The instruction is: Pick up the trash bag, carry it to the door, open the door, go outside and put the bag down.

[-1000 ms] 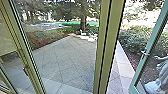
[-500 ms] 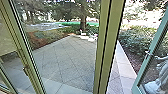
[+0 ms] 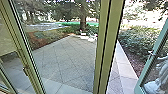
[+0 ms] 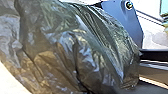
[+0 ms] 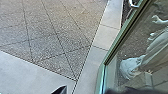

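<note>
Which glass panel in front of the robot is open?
The door at far right in the head view: it is swung outward, leaving a gap beside the thick green post; the pane left of it fills its frame.

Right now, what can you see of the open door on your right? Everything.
The door stands open, angled over the pale paving. It has a blue-green frame and a large clear glass pane. A shiny, metallic-looking handle sits on the frame's upright edge. A pale draped figure shows in the glass. A dark blurred shape overlaps the door's lower part; I can't tell whether it touches.
</note>
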Controlling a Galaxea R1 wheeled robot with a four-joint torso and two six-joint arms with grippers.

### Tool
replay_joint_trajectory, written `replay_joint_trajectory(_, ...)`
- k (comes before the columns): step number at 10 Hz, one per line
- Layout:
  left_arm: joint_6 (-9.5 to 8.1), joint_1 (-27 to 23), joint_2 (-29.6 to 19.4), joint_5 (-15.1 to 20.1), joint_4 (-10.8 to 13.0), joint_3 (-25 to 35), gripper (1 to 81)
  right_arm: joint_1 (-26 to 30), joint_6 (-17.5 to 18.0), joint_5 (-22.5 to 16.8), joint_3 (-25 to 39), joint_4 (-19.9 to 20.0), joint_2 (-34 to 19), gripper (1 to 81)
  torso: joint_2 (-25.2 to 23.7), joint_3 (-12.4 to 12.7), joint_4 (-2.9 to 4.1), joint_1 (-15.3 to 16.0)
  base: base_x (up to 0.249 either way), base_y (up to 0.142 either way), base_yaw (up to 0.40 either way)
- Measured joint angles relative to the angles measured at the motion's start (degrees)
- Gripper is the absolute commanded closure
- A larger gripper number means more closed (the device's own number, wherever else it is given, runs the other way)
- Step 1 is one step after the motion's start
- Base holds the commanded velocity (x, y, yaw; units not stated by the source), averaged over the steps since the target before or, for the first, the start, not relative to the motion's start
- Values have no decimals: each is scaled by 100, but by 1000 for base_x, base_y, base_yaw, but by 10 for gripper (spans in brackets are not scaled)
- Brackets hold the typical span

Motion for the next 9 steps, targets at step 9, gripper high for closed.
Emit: replay_joint_trajectory(9,2,2,9,0,2,0,811,-3038,-5,879,1409,1619,-193,10,0,0,0,0,0,0,0)
